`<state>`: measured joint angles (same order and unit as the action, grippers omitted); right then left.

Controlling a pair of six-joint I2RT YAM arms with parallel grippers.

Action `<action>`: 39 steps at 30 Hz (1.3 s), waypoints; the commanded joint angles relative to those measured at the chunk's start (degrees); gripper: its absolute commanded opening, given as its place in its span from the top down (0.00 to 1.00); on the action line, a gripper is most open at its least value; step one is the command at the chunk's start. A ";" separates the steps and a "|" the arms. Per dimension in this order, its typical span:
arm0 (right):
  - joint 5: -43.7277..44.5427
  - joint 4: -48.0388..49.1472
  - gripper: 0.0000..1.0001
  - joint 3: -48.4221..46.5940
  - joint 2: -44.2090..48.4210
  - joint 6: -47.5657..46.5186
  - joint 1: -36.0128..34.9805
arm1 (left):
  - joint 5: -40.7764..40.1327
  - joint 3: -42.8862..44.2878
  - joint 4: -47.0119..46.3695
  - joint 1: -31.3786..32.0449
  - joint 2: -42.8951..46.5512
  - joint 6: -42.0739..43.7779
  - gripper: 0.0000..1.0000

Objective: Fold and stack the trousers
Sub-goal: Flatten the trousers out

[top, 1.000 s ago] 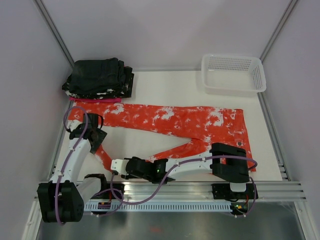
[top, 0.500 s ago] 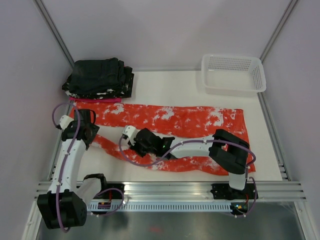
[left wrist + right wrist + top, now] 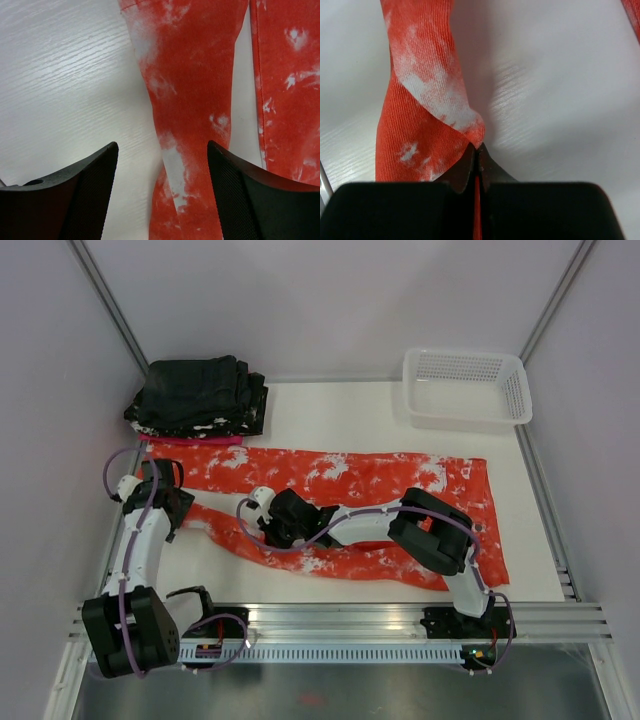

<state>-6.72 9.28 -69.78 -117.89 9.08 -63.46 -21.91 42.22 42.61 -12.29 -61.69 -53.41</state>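
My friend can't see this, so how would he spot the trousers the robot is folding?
Look at the white table. In front of the black pile in its far left corner, the trousers lie stretched across the middle. They are the only long, bright orange-red thing with white splotches; the pile is black, the cloth under it pink.
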 commanded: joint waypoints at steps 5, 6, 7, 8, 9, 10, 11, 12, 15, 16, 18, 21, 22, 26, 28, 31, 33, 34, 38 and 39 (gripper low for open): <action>-0.40 -2.33 0.99 -2.82 -3.22 3.48 2.46 | 8.98 -4.24 -8.14 -0.27 -3.00 1.46 0.16; -0.57 -2.77 1.00 -3.08 -3.40 3.75 3.07 | 11.43 -5.38 -9.64 -0.27 -2.30 1.29 0.14; -0.75 -3.56 1.00 -3.61 -3.58 3.66 3.25 | 12.67 -6.61 -13.31 -0.27 -1.86 1.29 0.13; -0.92 -3.74 1.00 -3.70 -3.67 3.49 3.26 | 13.99 -9.14 -15.60 -0.27 -1.33 1.38 0.13; -1.10 -3.92 1.00 -3.79 -3.58 3.14 3.26 | 16.09 -10.39 -17.89 -0.27 -0.80 1.38 0.12; -1.36 -4.18 1.00 -3.79 -3.49 2.87 3.26 | 16.98 -12.05 -21.39 -0.36 -0.45 0.94 0.12; -1.45 -4.27 1.00 -3.87 -3.32 2.78 3.26 | 17.86 -12.68 -23.26 -0.27 -0.53 0.94 0.12; -1.63 -4.27 1.00 -3.87 -3.32 2.87 3.26 | 19.43 -13.38 -25.36 -0.27 -0.71 1.02 0.12; -2.24 -4.09 1.00 -3.96 -3.05 3.49 3.34 | 20.94 -15.23 -31.52 -0.27 -2.03 0.15 0.13; -2.42 -4.01 1.00 -4.05 -3.05 3.57 3.26 | 21.03 -15.58 -32.41 -0.27 -2.38 -0.38 0.13; -2.42 -4.00 1.00 -4.05 -2.88 3.57 3.26 | 20.51 -15.67 -34.43 -0.27 -2.21 -0.30 0.17; -2.59 -4.09 1.00 -3.88 -2.61 3.57 3.26 | 18.32 -15.06 -34.61 -0.27 -1.77 0.84 0.26; -2.60 -4.09 1.00 -3.87 -2.61 3.66 3.26 | 17.96 -14.54 -34.61 -0.27 -1.59 1.20 0.30; -2.86 -3.92 1.00 -3.79 -2.53 3.84 3.34 | 16.29 -14.35 -35.14 -0.27 -1.50 1.90 0.55; -2.86 -3.74 1.00 -3.79 -2.52 4.01 3.34 | 15.67 -14.62 -35.14 -0.27 -1.42 1.99 0.67; -2.86 -3.57 1.00 -3.70 -2.35 4.19 3.26 | 14.71 -13.75 -32.61 -0.27 -0.80 2.43 0.84; -2.77 -3.91 1.00 -3.61 -2.44 4.28 3.26 | 12.96 -11.73 -30.14 -0.27 -0.01 3.65 0.88; -2.77 -4.00 1.00 -3.61 -2.35 4.28 3.26 | 12.08 -10.67 -26.82 -0.27 0.25 4.53 0.92; -3.38 -4.88 1.00 -3.70 -2.26 4.19 3.34 | 2.35 -4.35 -14.08 -0.27 2.27 8.05 0.98; -4.17 -5.14 1.00 -3.70 -2.26 4.02 3.26 | 0.31 -2.86 -10.83 -0.27 2.89 8.23 0.98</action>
<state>-9.34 6.61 -72.58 -119.33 12.86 -60.49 -10.94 33.06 22.85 -12.23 -61.73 -49.43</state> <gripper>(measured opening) 0.010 0.033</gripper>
